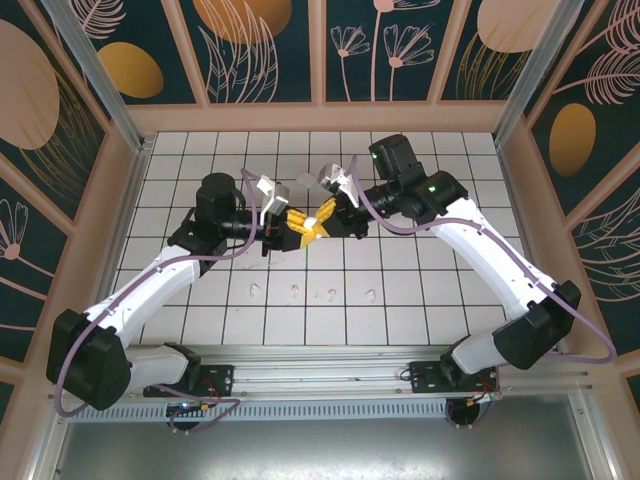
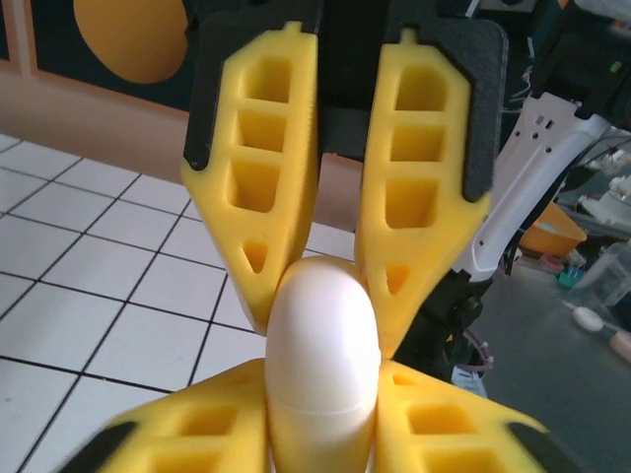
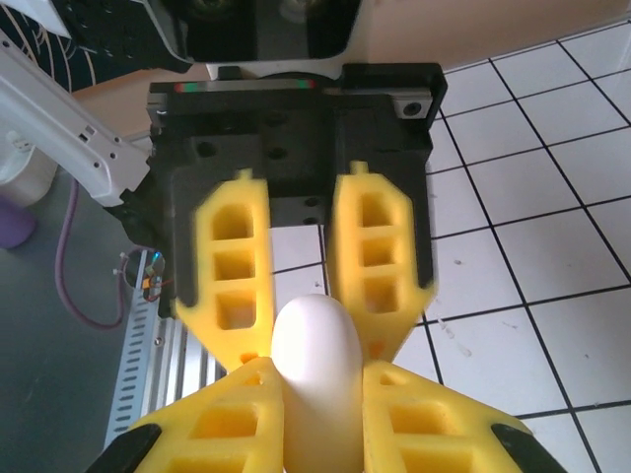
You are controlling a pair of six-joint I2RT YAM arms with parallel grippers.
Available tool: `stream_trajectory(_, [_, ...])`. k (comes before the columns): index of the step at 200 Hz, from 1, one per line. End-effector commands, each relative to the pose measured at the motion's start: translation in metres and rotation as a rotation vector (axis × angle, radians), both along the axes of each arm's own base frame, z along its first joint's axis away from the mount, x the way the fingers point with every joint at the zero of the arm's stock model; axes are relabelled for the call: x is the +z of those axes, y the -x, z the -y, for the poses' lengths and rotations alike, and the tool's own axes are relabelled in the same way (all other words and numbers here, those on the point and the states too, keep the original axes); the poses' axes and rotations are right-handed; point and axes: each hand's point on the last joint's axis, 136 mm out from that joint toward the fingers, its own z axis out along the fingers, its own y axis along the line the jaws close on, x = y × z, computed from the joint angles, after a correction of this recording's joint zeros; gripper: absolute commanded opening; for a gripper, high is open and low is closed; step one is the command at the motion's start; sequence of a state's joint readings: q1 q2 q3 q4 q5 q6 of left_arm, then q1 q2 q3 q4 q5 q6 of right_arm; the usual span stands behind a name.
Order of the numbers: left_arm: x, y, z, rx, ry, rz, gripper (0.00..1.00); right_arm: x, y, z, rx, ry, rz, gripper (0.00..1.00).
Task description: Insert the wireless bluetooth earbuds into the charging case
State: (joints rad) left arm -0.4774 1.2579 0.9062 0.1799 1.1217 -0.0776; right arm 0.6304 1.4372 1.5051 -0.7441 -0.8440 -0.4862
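Both arms' jaws clench the closed white charging case (image 2: 323, 335). We see four earbuds (image 1: 295, 292) lying on the near table (image 1: 430, 290), none inserted.

Arms angled inward; left gripper (image 1: 298, 223) and right gripper (image 1: 323, 216) faced tip to tip, both clamped on the charging case (image 2: 323, 335).

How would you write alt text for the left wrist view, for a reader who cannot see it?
A closed white charging case is gripped at both ends by yellow-fingered grippers: the left gripper from below, the right gripper from above. A white tiled table lies behind.
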Motion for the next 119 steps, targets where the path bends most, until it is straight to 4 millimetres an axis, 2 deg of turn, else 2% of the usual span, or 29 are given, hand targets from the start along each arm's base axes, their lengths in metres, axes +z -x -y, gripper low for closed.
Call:
stream_trajectory(1, [0.002, 0.005, 0.002, -0.043, 0.011, 0.037, 0.09, 0.012, 0.005, -0.004, 0.043, -0.026, 0.032, 0.08])
stream_trajectory(14, [-0.001, 0.003, 0.003, -0.033, 0.000, 0.028, 0.05, 0.015, 0.003, -0.005, 0.037, -0.032, 0.028, 0.09])
stream_trajectory(21, [-0.003, 0.001, 0.002, -0.021, -0.006, 0.022, 0.02, 0.016, 0.003, -0.005, 0.030, -0.037, 0.024, 0.14])
stream_trajectory(44, [-0.011, -0.008, 0.001, 0.053, -0.026, 0.005, 0.00, 0.025, -0.010, -0.004, -0.051, -0.057, 0.022, 0.49])
stream_trajectory(54, [-0.013, -0.012, -0.002, 0.099, -0.023, -0.001, 0.00, 0.032, -0.014, 0.001, -0.083, -0.087, -0.004, 0.57])
stream_trajectory(71, [-0.017, -0.010, -0.006, 0.140, 0.008, -0.006, 0.00, 0.049, -0.008, 0.010, -0.057, -0.183, -0.088, 0.62])
stream_trajectory(82, [-0.019, -0.008, -0.009, 0.167, 0.039, -0.014, 0.00, 0.054, -0.014, 0.023, -0.079, -0.239, -0.135, 0.64])
stream_trajectory(99, [-0.020, -0.003, -0.015, 0.192, 0.085, -0.024, 0.00, 0.046, -0.012, 0.024, -0.100, -0.255, -0.160, 0.65])
stream_trajectory(119, [-0.019, 0.004, -0.019, 0.202, 0.112, -0.021, 0.00, 0.028, -0.002, 0.017, -0.096, -0.225, -0.205, 0.63])
